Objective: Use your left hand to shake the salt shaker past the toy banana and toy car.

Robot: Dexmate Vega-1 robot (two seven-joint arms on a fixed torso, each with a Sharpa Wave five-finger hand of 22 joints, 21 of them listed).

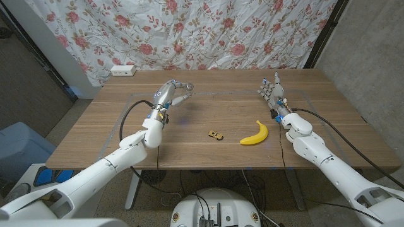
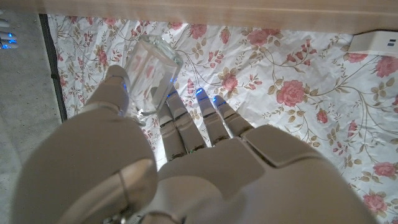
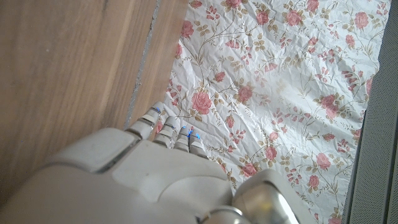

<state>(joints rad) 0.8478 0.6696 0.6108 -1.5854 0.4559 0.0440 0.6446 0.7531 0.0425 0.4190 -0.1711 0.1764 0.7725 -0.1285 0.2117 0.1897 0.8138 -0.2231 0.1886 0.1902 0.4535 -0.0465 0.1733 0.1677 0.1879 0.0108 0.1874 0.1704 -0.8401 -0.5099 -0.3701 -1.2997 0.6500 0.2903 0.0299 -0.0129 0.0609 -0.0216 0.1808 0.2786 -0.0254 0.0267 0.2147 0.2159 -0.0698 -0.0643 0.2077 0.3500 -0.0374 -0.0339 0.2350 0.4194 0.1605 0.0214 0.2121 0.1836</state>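
My left hand (image 1: pixel 169 94) has the salt shaker (image 2: pixel 151 67) pinched between thumb and fingers (image 2: pixel 180 118), lifted above the counter (image 1: pixel 208 151) at its far left side. The toy car (image 1: pixel 216 133) and toy banana (image 1: pixel 255 133) lie to its right, so I judge the shaking pass is yet to come. My right hand (image 1: pixel 273 91) holds nothing, fingers loosely apart.

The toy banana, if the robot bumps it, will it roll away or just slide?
Probably slide or spin rather than roll: the toy banana is curved and lies on its side on the wooden table. It looks like light plastic, so a small nudge might shift it. The toy car beside it seems likelier to roll.
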